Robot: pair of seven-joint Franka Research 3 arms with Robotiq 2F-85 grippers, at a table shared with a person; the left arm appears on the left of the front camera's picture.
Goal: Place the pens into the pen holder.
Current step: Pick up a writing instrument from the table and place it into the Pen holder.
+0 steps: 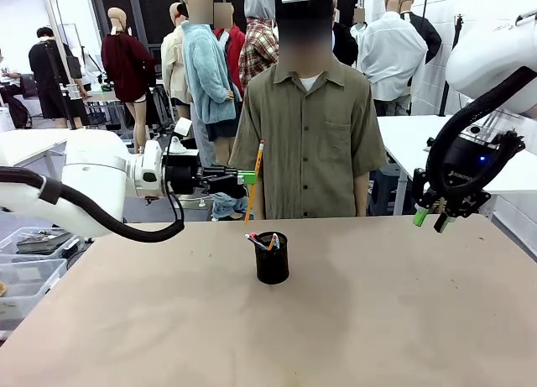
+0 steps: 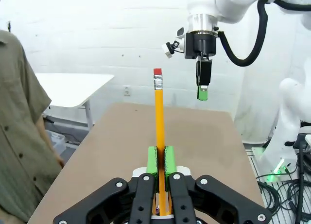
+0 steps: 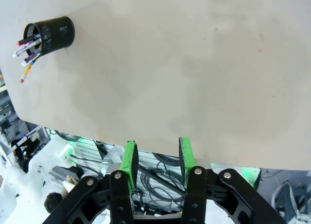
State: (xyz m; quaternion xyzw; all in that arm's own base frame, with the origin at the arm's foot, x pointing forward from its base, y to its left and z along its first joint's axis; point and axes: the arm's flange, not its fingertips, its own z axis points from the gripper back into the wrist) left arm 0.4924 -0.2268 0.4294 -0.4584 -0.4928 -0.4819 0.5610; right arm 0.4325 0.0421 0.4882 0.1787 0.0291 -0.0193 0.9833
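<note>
L tool (image 2: pixel 159 161) clamped on yellow pencil (image 2: pixel 159 122); R tool (image 3: pixel 156 156) apart, empty; R wrist cam shows pens (image 3: pixel 26 51) in holder (image 3: pixel 56 32).

bare table (image 1: pixel 403 320) all round, pen holder (image 1: pixel 272 258) mid-table, pens (image 1: pixel 262 241) seemingly crowding its mouth

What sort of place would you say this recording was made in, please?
Most likely a robotics lab or test room: white robot arms work at a plain brown table, the left hand holds a pencil above a pen holder, and more white tables stand behind.
</note>
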